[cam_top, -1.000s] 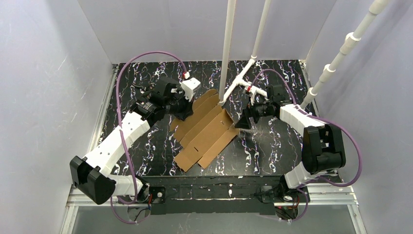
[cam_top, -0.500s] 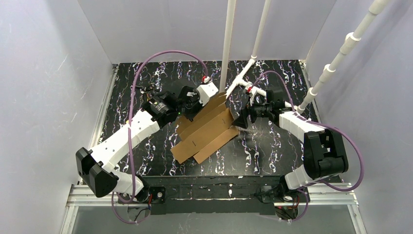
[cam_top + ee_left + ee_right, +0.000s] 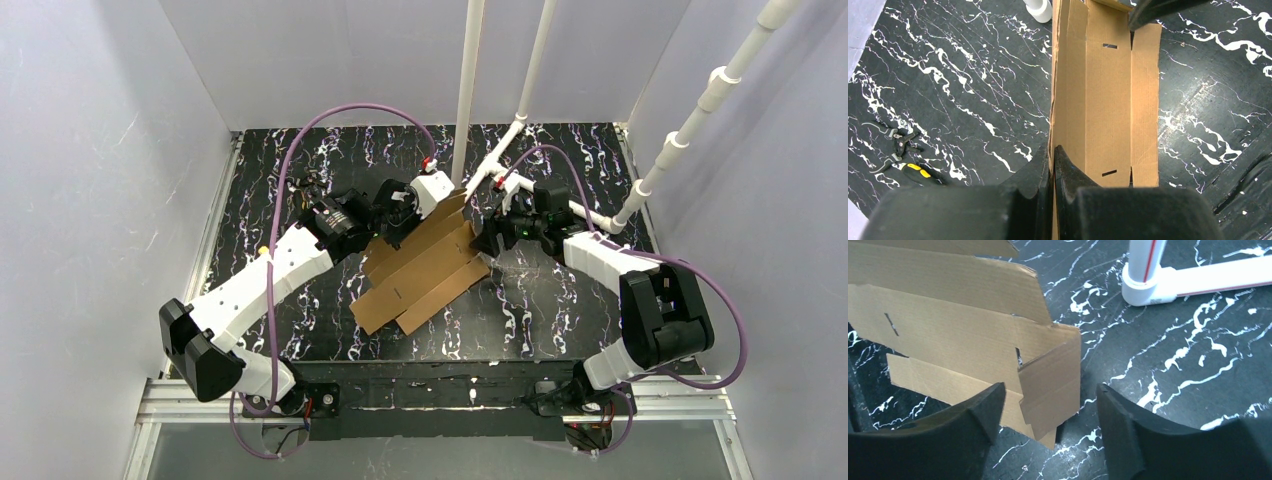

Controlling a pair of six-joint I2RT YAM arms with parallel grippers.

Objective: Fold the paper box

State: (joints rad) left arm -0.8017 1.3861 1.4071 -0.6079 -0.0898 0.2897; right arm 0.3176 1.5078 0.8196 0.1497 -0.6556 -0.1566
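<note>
On the black table (image 3: pixel 300 300) lies the paper box (image 3: pixel 420 275), a brown sheet with flaps, near the middle and just beside the foot of a white pipe (image 3: pixel 468 100). The left hand (image 3: pixel 1052 152) is clenched on one long edge of the sheet, and that side is lifted up. The right hand (image 3: pixel 1050 392) is released and spread apart, with one finger on each side of a raised end flap (image 3: pixel 1053 375). I cannot tell if they touch it.
</note>
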